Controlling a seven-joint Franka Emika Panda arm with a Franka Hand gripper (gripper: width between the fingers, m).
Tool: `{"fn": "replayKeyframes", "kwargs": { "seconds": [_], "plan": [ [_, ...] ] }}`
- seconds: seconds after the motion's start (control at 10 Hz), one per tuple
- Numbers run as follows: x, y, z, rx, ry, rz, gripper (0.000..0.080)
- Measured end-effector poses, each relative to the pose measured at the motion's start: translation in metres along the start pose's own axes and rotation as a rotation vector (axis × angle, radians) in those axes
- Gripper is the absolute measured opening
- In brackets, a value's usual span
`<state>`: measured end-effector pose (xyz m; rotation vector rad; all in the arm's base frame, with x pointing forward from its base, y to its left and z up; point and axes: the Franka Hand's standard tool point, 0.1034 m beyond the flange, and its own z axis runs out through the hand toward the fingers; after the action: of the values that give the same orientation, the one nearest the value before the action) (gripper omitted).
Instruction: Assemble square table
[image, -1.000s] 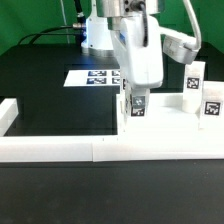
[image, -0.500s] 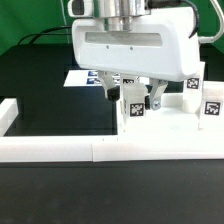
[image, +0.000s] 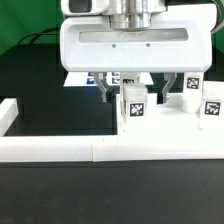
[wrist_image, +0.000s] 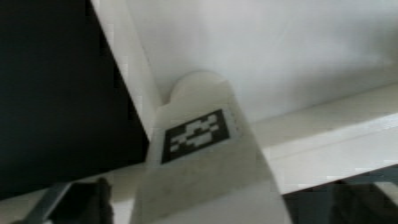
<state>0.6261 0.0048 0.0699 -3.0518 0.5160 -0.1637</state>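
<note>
The gripper (image: 134, 92) hangs low over the table with its jaws spread wide, one finger on each side of an upright tagged leg post (image: 133, 104) and clear of it, gripping nothing. That post (wrist_image: 210, 150) stands on the white tabletop (image: 170, 125), just behind the border wall (image: 60, 150).

Black table top (image: 50, 85) under even light. Green backdrop (image: 25, 18) behind. Low white border wall (image: 60, 150) along the front edge.
</note>
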Motion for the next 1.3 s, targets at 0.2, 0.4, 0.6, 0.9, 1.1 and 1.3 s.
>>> {"fn": "replayKeyframes", "kwargs": {
  "seconds": [0.2, 0.4, 0.6, 0.9, 1.1, 1.3],
  "plan": [
    [-0.0002, 0.0001, 0.0004, 0.000, -0.001, 0.107, 0.0434],
    [0.0000, 0.0011, 0.0006, -0.001, 0.000, 0.251, 0.0290],
    [-0.0001, 0.0026, 0.0009, -0.007, 0.001, 0.548, 0.0290],
    [-0.0030, 0.0032, 0.0006, -0.009, -0.005, 1.113, 0.0290],
    [-0.0031, 0.0063, 0.0013, 0.032, -0.054, 1.431, 0.0291],
    [-0.0040, 0.0054, 0.0012, 0.019, -0.047, 1.516, 0.0291]
  ]
}}
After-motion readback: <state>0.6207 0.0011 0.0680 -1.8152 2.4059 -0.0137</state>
